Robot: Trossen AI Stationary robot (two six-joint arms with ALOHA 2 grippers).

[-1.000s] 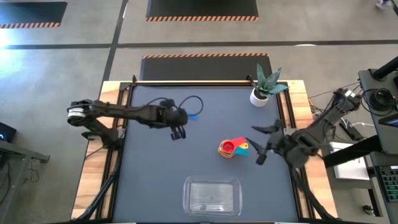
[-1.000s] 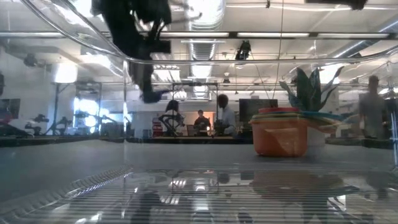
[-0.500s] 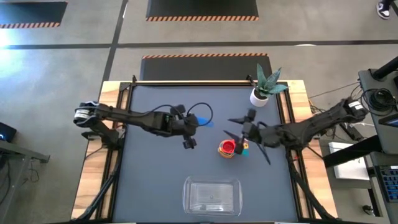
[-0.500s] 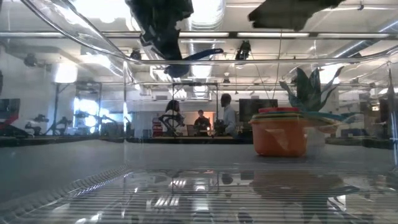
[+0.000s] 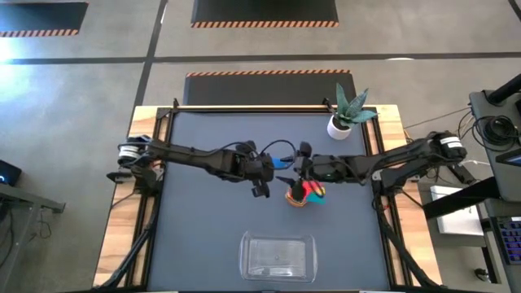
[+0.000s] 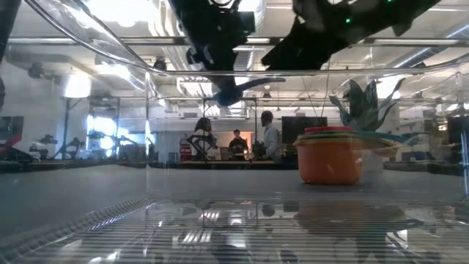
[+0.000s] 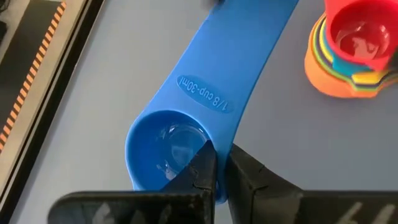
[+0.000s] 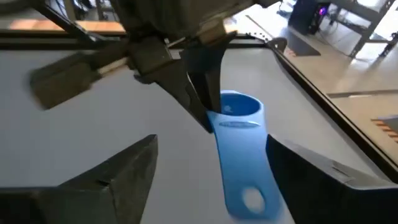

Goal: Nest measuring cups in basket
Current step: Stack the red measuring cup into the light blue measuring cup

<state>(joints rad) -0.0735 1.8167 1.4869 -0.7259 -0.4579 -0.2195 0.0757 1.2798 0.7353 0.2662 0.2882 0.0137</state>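
My left gripper (image 7: 222, 165) is shut on the blue measuring cup (image 7: 186, 118), marked 1/8 cup, and holds it in the air over the middle of the table (image 5: 284, 162). My right gripper (image 8: 211, 146) is open. Its fingers stand on either side of the blue handle's free end (image 8: 249, 200) without touching it. Just to the near side, the other cups stand nested in a stack (image 5: 303, 195), orange outermost and red innermost (image 7: 348, 56). The clear basket (image 5: 278, 257) rests on the table by the near edge. My left gripper pinches the blue cup's bowl wall (image 7: 208, 146) beside the root of the handle, with one finger (image 7: 202, 171) inside the bowl and the other (image 7: 249, 177) outside. The fingers come from above, pointing down. The cup is lifted clear, and its handle (image 6: 260, 82) lies about level, pointing toward the right gripper.
A white pot with a spiky plant (image 5: 339, 126) stands at the table's far right corner. The table's left half (image 5: 195, 228) is bare dark mat. In the low view the basket's clear wall (image 6: 88, 44) fills the foreground, and people stand far behind the table (image 6: 267, 136).
My left gripper has carried the blue cup toward the table's right, up to the stack of cups. My right gripper has reached in from the table's right edge toward the left, and now stands over the stack with its fingers around the blue handle's end.
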